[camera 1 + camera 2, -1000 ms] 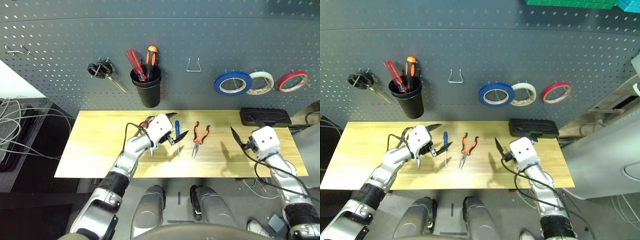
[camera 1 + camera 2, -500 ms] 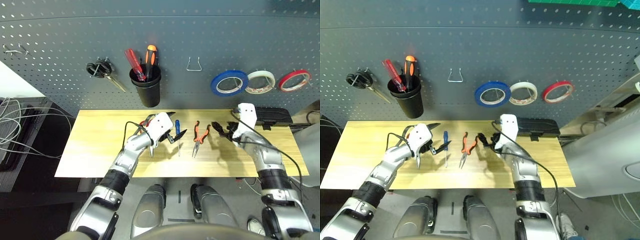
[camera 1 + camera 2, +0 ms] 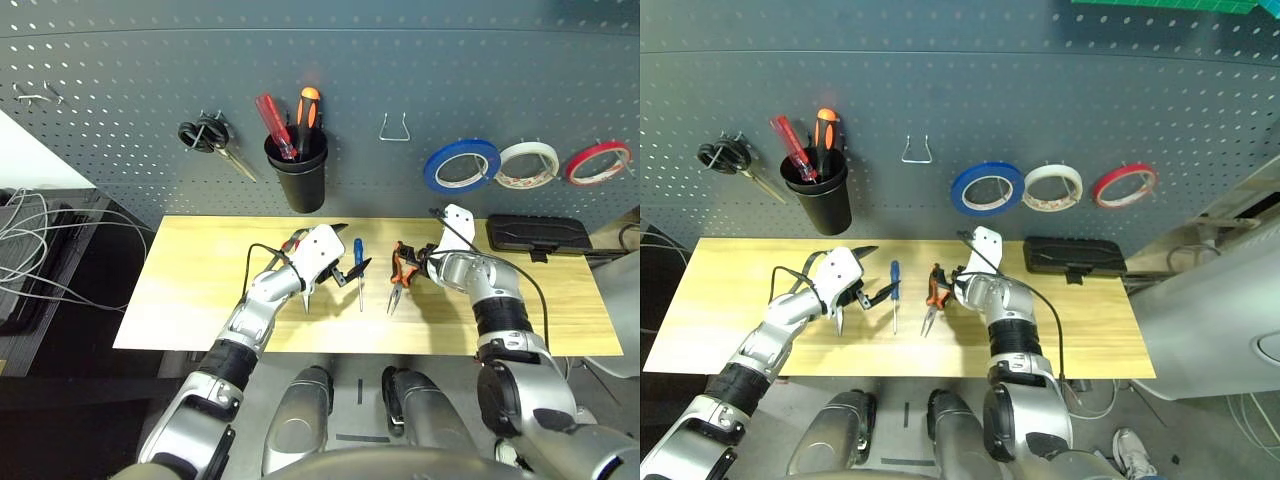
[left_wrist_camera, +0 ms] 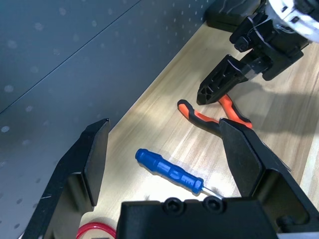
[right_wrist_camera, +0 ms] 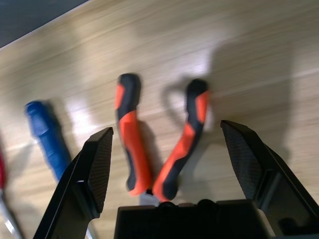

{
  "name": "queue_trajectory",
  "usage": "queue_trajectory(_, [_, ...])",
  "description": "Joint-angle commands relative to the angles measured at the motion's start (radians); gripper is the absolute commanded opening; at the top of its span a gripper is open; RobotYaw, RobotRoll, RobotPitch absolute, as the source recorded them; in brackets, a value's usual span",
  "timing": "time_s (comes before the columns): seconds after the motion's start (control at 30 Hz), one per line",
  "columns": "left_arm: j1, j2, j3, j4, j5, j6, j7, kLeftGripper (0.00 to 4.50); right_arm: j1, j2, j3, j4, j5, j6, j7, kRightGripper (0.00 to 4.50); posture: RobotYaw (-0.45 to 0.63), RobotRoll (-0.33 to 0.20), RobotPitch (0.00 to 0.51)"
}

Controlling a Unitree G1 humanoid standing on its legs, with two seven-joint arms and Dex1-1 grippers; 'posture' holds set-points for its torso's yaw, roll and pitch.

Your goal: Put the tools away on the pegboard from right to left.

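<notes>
The orange-and-black-handled steel pliers [image 5: 157,149] lie mid-tabletop, right of the blue-handled screwdriver [image 3: 357,256] — rigid, fairly heavy, rubbery handles best pinched together. Right gripper [image 5: 167,149] hovers above, fingers spread wide; left gripper [image 4: 164,149] equally spread, empty.

Table [image 3: 200,300]: pale wood, smooth, visible grain. Pegboard [image 3: 420,70]: matt dark grey, perforated. Pliers [image 5: 149,149]: orange-and-black grips, probably rubbery. Screwdriver [image 4: 167,170]: glossy blue plastic handle. Cup [image 3: 300,180]: black plastic, slight sheen.

Workshop bench: grey pegboard [image 3: 120,110] with hung tools, wooden table [image 3: 190,290], loose cables [image 3: 40,250].
</notes>
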Motion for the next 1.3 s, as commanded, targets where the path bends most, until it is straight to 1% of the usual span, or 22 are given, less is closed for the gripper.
queue_trajectory(0.03, [0.022,0.000,-0.005,0.005,0.014,0.002,0.002,4.50,-0.010,-0.002,-0.021,0.086,-0.011,-0.053,-0.030,4.47,0.13,0.000,0.190])
queue_trajectory(0.43, [0.030,0.000,-0.003,0.010,0.011,0.001,0.008,4.50,-0.092,-0.018,-0.100,0.389,0.016,-0.210,-0.096,4.47,0.13,0.000,0.192])
queue_trajectory(0.47, [0.029,0.000,-0.002,0.011,0.011,0.001,0.009,4.50,-0.098,-0.019,-0.111,0.411,0.022,-0.216,-0.105,4.07,0.13,0.000,0.193])
queue_trajectory(0.5, [0.029,0.000,-0.002,0.011,0.011,0.001,0.009,4.50,-0.102,-0.020,-0.123,0.429,0.030,-0.222,-0.116,3.83,0.13,0.000,0.193])
queue_trajectory(0.63, [0.032,0.000,-0.003,0.010,0.011,0.001,0.009,4.50,-0.119,-0.027,-0.156,0.475,0.050,-0.231,-0.134,2.44,0.13,0.000,0.192])
queue_trajectory(0.73, [0.034,-0.001,-0.004,0.010,0.011,0.000,0.010,4.50,-0.135,-0.039,-0.160,0.478,0.054,-0.214,-0.139,1.42,0.13,0.000,0.192])
queue_trajectory(0.77, [0.034,-0.002,-0.004,0.010,0.011,0.000,0.010,4.50,-0.140,-0.042,-0.160,0.476,0.055,-0.205,-0.142,1.00,0.13,0.000,0.192])
queue_trajectory(0.83, [0.032,-0.002,-0.003,0.012,0.011,0.000,0.010,4.50,-0.152,-0.049,-0.159,0.464,0.058,-0.180,-0.147,0.37,0.13,0.000,0.192])
queue_trajectory(0.87, [0.030,-0.003,-0.003,0.013,0.011,-0.001,0.010,4.50,-0.157,-0.051,-0.154,0.454,0.057,-0.166,-0.145,0.30,0.12,0.000,0.192])
queue_trajectory(0.93, [0.028,-0.003,-0.003,0.015,0.011,-0.001,0.011,4.50,-0.161,-0.053,-0.139,0.436,0.049,-0.146,-0.130,0.30,0.12,0.000,0.192])
queue_trajectory(1.0, [0.028,-0.003,-0.003,0.015,0.011,-0.002,0.011,4.50,-0.160,-0.050,-0.096,0.405,0.025,-0.126,-0.084,0.30,0.12,0.000,0.192])
queue_trajectory(1.2, [0.024,-0.002,-0.001,0.015,0.011,-0.004,0.010,4.50,-0.118,-0.049,0.092,0.294,-0.071,-0.122,0.124,0.30,0.12,0.000,0.191])
queue_trajectory(1.3, [0.025,0.000,0.002,0.009,0.008,-0.004,0.009,4.50,-0.067,-0.066,0.210,0.171,-0.121,-0.125,0.250,0.30,0.12,0.000,0.193])
